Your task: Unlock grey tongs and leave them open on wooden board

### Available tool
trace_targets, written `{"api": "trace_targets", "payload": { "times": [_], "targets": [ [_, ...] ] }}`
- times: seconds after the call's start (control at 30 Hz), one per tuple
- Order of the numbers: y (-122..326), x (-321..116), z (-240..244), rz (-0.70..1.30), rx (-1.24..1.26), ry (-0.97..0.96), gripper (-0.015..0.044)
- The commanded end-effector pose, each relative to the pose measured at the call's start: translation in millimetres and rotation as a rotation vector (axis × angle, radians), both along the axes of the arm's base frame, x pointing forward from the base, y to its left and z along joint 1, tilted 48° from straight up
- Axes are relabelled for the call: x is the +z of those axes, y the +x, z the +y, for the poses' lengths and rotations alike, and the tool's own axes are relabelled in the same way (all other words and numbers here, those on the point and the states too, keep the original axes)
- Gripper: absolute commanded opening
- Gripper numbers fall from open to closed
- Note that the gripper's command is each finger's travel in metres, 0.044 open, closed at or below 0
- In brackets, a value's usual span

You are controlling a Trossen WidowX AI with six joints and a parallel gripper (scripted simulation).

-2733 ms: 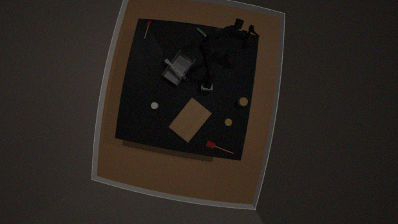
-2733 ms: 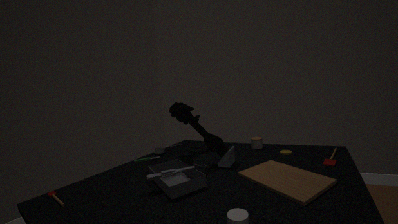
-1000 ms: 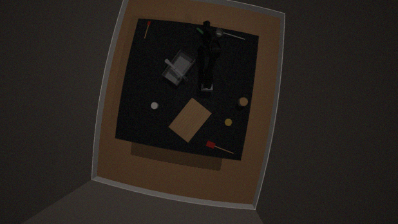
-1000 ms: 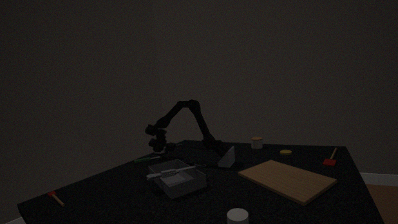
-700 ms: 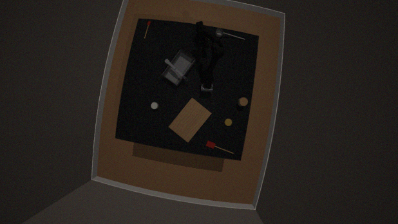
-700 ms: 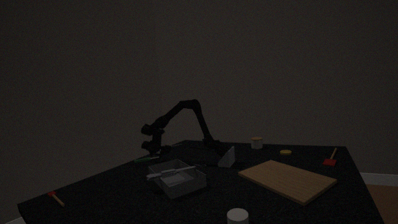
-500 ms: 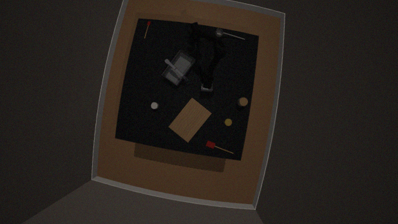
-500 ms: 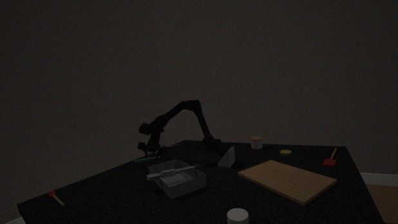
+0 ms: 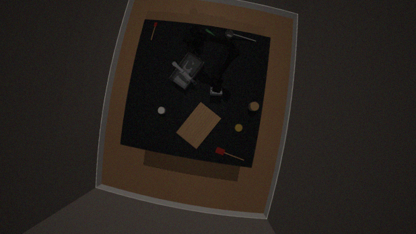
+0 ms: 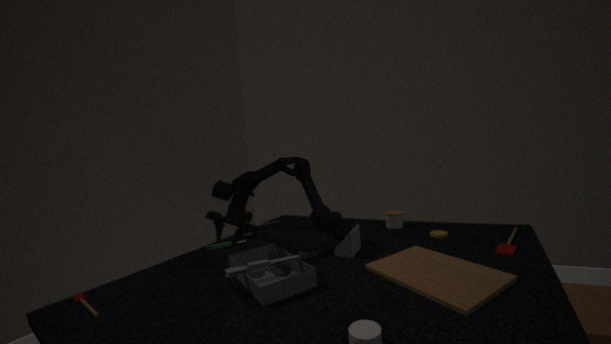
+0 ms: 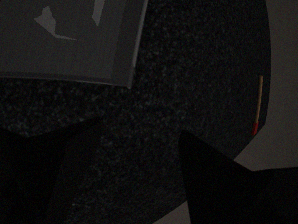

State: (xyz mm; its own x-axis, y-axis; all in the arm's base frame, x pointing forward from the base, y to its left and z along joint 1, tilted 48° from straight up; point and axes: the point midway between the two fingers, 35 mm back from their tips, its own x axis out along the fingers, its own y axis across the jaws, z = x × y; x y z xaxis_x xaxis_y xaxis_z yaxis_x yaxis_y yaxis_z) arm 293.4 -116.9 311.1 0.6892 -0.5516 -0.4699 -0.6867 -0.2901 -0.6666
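Note:
The grey tongs [image 9: 183, 72] [image 10: 262, 267] lie across the roasting tin [image 9: 180, 82] [image 10: 287, 292], with their ends reaching over opposite rims. A corner of the tin also shows at the upper left of the wrist view [image 11: 75, 55]; the tongs cannot be made out there. My gripper [image 10: 226, 242] [image 11: 141, 129] is open and empty, pointing down behind the tin in the exterior view, apart from the tongs. It is too dark to place its tips in the top view. The wooden board [image 9: 198, 125] [image 10: 440, 277] lies flat with nothing on it.
A green-handled utensil [image 9: 210, 32] [image 10: 218, 245] lies near my gripper. A red-headed tool [image 9: 153, 31] [image 10: 89, 306] [image 11: 258, 102] lies by a table corner. A grey wedge [image 10: 350, 242] stands near the arm's base. A white cylinder [image 9: 161, 110] [image 10: 365, 331] and a yellow disc [image 9: 238, 128] [image 10: 438, 233] flank the board.

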Motion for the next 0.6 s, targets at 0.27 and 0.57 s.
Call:
{"api": "trace_targets", "payload": {
  "times": [0.27,0.57],
  "targets": [
    [-4.9,-92.7,89.9,0.508,0.496,-0.184,0.026],
    [-42.7,-151.8,140.9,0.897,0.92,-0.414,0.026]
  ]
}}
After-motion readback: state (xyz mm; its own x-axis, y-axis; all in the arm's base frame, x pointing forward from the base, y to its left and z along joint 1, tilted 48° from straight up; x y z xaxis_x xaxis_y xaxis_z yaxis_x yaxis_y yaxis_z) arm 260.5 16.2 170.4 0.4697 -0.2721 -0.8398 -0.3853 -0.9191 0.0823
